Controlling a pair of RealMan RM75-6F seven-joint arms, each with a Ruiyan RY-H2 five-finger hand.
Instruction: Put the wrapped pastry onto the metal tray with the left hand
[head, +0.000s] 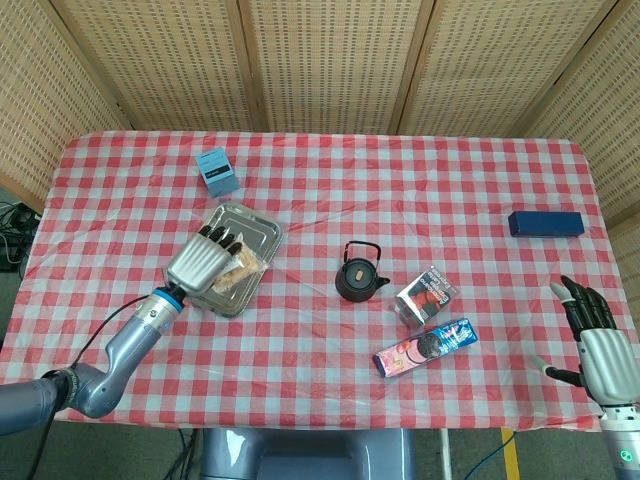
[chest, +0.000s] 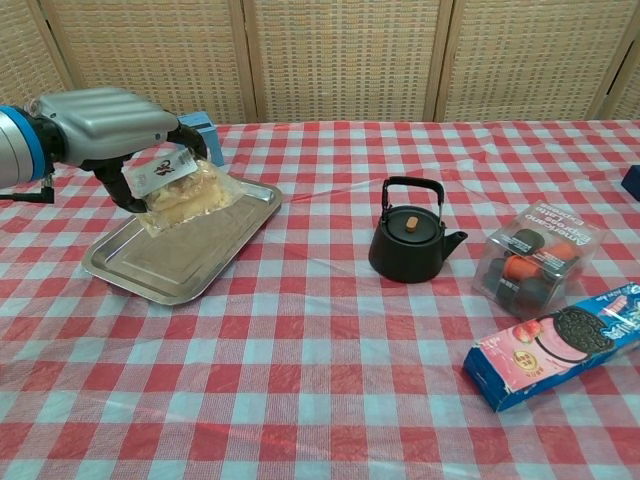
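My left hand (chest: 105, 125) grips the wrapped pastry (chest: 185, 190), a clear bag with pale pastry and a white label, and holds it in the air just above the metal tray (chest: 175, 262). In the head view the left hand (head: 203, 262) covers the near half of the tray (head: 255, 228), with the pastry (head: 243, 266) poking out to its right. My right hand (head: 590, 335) hovers open at the table's right front corner, fingers spread, holding nothing.
A black teapot (chest: 408, 245) stands right of the tray. Further right lie a clear box of snacks (chest: 535, 262) and a cookie packet (chest: 560, 345). A small blue box (head: 216, 172) sits behind the tray, and a dark blue box (head: 545, 223) lies far right.
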